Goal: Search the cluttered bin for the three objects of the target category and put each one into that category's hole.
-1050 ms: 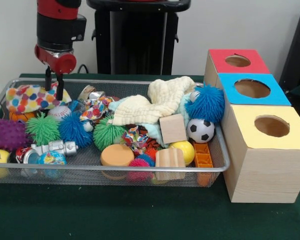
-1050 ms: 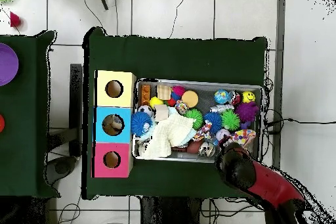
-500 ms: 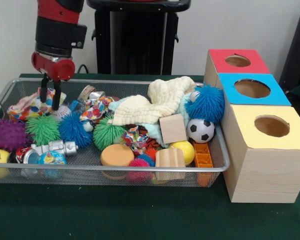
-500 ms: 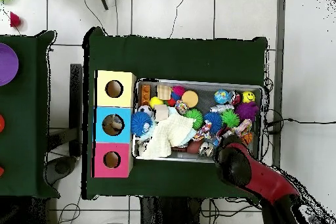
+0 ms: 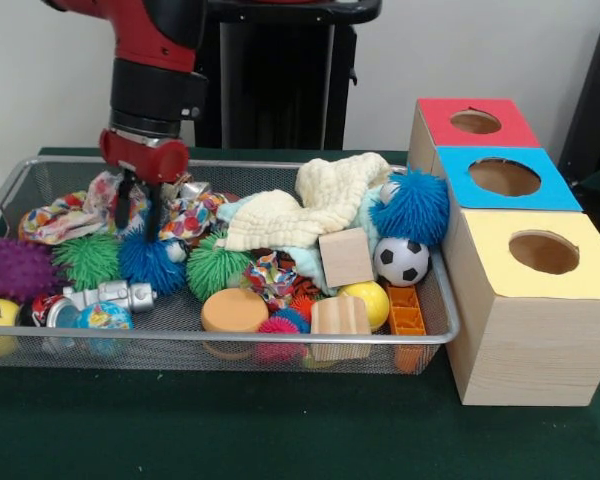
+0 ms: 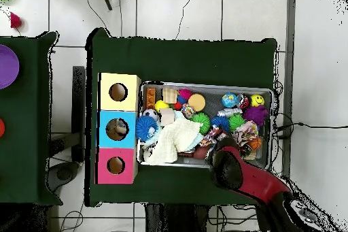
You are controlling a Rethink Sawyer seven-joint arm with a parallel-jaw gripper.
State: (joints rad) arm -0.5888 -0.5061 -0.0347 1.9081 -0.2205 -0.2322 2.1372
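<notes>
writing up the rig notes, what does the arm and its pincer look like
The arm is glossy red with a black cylindrical section above a red rounded wrist block. From that block hangs the pincer: two thin, straight black fingers. From overhead the arm shows as a thick red limb ending in a black rounded head. No cables or markings are visible.

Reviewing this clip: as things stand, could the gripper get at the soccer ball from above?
Probably yes. The soccer ball lies uncovered at the bin's end, nothing on top; the gripper is over the other side with only low clutter between.
</notes>
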